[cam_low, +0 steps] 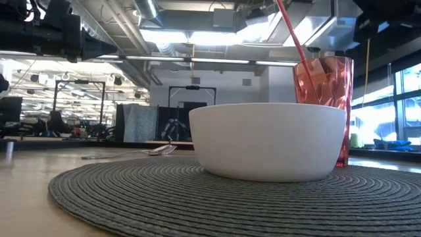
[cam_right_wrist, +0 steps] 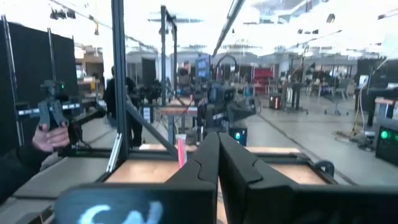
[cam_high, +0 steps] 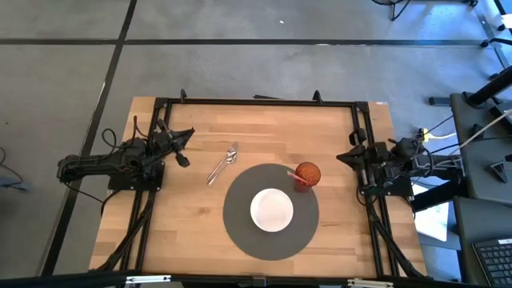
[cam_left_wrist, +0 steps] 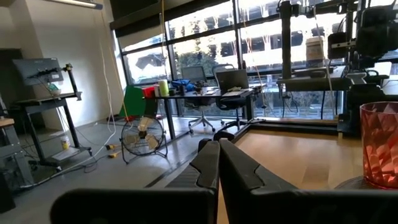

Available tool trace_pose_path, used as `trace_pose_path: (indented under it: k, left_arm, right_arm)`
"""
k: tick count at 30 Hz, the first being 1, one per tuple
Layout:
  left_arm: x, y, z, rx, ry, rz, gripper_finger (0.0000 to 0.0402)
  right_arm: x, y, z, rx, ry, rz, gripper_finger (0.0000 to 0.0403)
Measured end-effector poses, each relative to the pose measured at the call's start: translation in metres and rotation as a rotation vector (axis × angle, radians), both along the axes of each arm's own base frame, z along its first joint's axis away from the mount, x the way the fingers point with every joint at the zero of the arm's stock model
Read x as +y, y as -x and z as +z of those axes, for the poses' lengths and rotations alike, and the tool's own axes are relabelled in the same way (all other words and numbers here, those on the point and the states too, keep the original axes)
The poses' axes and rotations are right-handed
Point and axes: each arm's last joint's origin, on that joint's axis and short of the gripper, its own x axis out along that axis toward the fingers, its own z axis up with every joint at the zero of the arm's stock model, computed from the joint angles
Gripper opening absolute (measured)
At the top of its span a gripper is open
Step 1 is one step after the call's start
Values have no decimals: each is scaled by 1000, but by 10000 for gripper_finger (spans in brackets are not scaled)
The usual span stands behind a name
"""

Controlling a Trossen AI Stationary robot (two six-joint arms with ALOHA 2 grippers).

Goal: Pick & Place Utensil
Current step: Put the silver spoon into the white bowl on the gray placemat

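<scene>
A silver spoon lies flat on the wooden table, left of a round grey placemat; the low view shows the spoon far off. A white bowl sits on the mat's middle, and a red faceted cup with a pink straw stands at the mat's far right rim. My left gripper rests at the table's left side, shut, its fingers together. My right gripper moves at the right side, shut. Neither touches anything.
A black frame runs around the table. In the low view the bowl and the cup fill the near ground on the mat. A person's hand holds a device beyond the table.
</scene>
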Motion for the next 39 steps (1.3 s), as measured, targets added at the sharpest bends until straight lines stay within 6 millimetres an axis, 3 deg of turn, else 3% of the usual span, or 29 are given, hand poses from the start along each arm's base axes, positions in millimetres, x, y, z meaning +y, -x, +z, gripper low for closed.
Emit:
trace_pose_path:
  k: [6,13,39]
  left_arm:
    - [0,0,0,0,0,0,2]
    - [0,0,0,-1,2,1,6]
    - [0,0,0,-2,6,-4,5]
  right_arm:
    - [-1,-2,-21,1,-19,-20,2]
    - [-1,-5,-30,34,-17,-60,3]
    - [-2,-7,-47,211,-15,-86,3]
